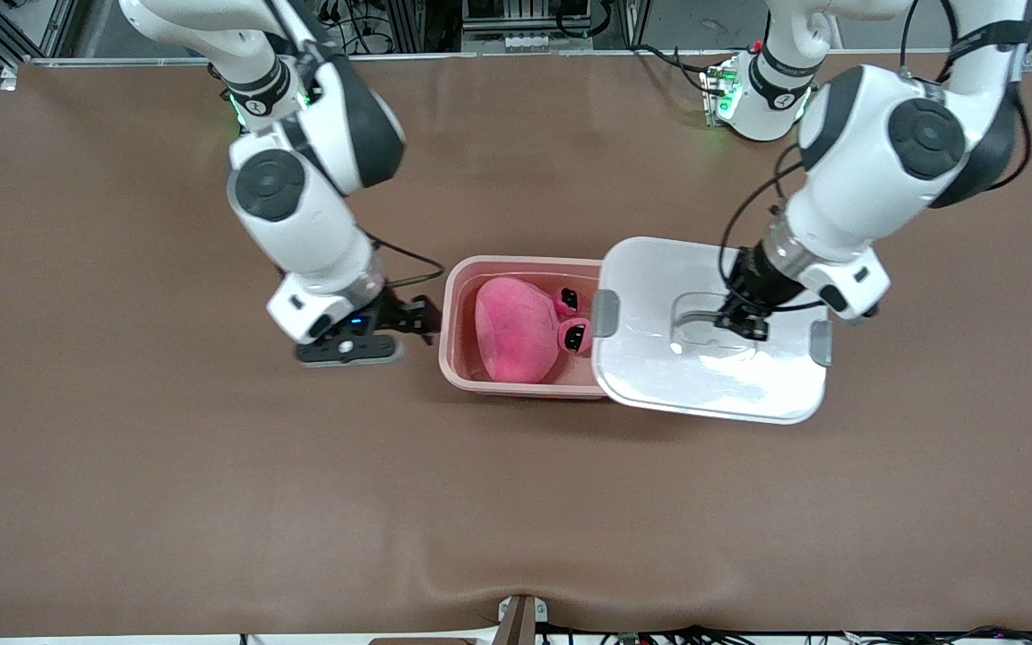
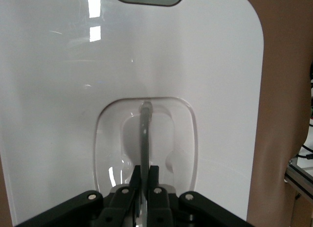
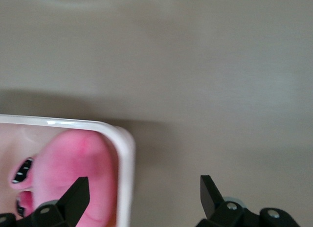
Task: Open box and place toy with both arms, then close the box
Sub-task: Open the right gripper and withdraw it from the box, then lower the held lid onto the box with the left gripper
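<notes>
lid (image 1: 659, 305): white, centre-right of the front view, held well above the desk; overlaps the tub's end toward the left arm, tilted off square, rest of it out over the desk (image 1: 211, 502). grey clip (image 1: 606, 313) on the tub-side edge, second clip (image 1: 821, 342) on the outer edge.
handle (image 2: 145, 139): clear strip across the lid's recessed centre, mid-frame in the left wrist view.
left gripper (image 1: 743, 321): centre-right, over the lid's recess; jaws pressed together on the handle.
tub (image 1: 453, 309): pink, see-through, centre of the front view, on the desk, mostly uncovered.
toy (image 1: 516, 330): hot-pink plush inside the tub, eyes (image 1: 574, 336) toward the lid end, just beside the grey clip. lower left of the right wrist view too.
right gripper (image 1: 416, 319): centre-left, high up, just beside the tub's end toward the right arm; jaws wide apart, holding nothing. One finger (image 3: 78, 195) shows above the toy, the other over bare desk.
desk: brown cover, wrinkle at bottom centre of the front view.
</notes>
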You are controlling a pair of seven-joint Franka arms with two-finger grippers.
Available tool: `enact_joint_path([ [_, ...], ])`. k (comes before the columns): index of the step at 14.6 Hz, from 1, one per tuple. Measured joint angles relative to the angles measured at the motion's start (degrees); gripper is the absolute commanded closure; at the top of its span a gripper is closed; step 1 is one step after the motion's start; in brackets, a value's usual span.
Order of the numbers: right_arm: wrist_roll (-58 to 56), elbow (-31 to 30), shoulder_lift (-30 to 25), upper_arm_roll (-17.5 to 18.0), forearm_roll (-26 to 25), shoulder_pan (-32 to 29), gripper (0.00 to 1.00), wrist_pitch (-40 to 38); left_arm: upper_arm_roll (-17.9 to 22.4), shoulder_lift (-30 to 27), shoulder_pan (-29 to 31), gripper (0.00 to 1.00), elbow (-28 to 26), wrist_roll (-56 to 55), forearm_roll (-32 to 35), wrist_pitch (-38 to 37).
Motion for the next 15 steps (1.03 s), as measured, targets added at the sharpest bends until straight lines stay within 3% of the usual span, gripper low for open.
enact_joint_path([
  [3, -3.7, -0.29, -3.27, -0.03, -0.05, -6.36, 0.0, -5.94, -2.57, 1.53, -1.82, 1.0, 0.51, -7.64, 0.35, 2.77],
  [11, -17.03, -0.44, -14.17, 0.4, -0.15, -22.7, 0.0, -21.13, -2.88, 11.33, -11.88, 1.0, 9.05, -25.48, 10.21, 3.79],
  [15, -21.12, -0.13, -18.47, 5.24, -4.35, -28.42, 0.0, -28.23, -2.88, 13.9, -13.97, 1.0, 9.58, -26.6, 11.81, 5.9],
])
